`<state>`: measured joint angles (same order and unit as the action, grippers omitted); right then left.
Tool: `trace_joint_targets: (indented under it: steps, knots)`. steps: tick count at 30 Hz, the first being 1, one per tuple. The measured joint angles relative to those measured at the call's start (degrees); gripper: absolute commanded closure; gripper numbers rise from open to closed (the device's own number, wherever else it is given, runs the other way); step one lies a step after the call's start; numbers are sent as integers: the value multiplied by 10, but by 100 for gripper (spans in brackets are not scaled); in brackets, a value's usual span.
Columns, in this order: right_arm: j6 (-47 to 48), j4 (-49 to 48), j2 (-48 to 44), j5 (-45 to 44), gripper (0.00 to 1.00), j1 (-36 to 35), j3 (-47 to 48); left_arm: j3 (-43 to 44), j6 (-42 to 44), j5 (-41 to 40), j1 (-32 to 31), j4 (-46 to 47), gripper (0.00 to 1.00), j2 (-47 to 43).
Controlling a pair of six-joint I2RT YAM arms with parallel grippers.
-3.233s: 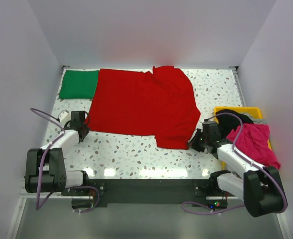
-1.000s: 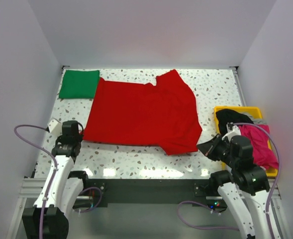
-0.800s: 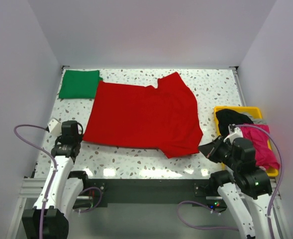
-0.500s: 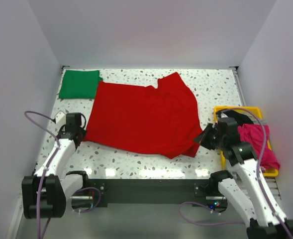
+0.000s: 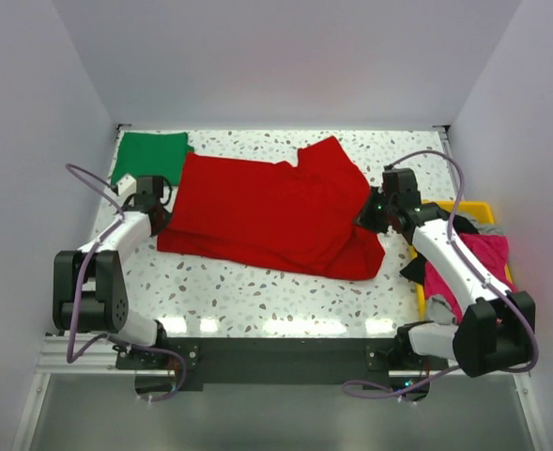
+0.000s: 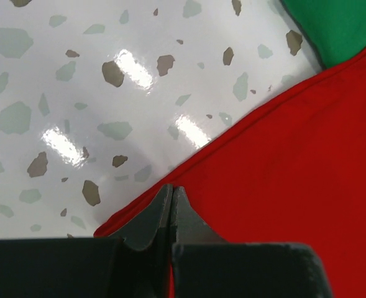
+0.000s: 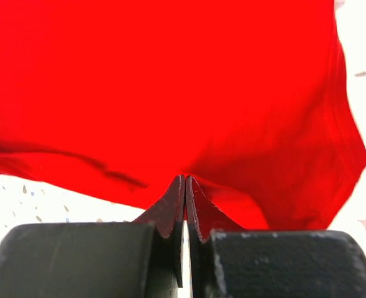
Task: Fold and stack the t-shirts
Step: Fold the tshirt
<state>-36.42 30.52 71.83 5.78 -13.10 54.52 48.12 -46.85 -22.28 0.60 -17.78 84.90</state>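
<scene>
Workpiece: large bright red t-shirt of plain cloth (image 5: 267,211) lies spread over the white speckled table top (image 5: 257,291), with one short sleeve sticking out on its far side. Its near hem is rumpled and doubled over toward its right end. Left gripper (image 5: 161,214) sits at the red t-shirt's left near corner. In the wrist view its dark fingers are pressed together with the tips right on the hem, pinching it; the pinched layer itself is hidden between them. Right gripper (image 5: 368,216) is at the red t-shirt's right edge, jaws likewise closed, with a raised fold of red cloth caught at the tips. That view is almost all glaring red, so the creases are hard to read and the table shows only as slivers. Deep green t-shirt of plain cloth (image 5: 149,157), folded flat, lies against the red t-shirt's far left corner; I cannot tell whether the two overlap or merely meet. The left wrist view cuts it down to one corner. Yellow plastic tray (image 5: 464,209) stands just right of the red t-shirt, largely covered by the right arm and a crumpled magenta garment (image 5: 473,272). A dark patch (image 5: 413,270) under the arm cannot be made out.
</scene>
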Motion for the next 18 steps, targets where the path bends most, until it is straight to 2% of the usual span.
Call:
trace_joint_targets:
  steps: [8, 18]
  knots:
    - [9, -16, 59, -19, 100, 4, 57, 39, 0, 7, 0, 4, 100, 25]
    - [11, -24, 70, -21, 100, 35, 61, 41, 2, 15, 0, 5, 100, 37]
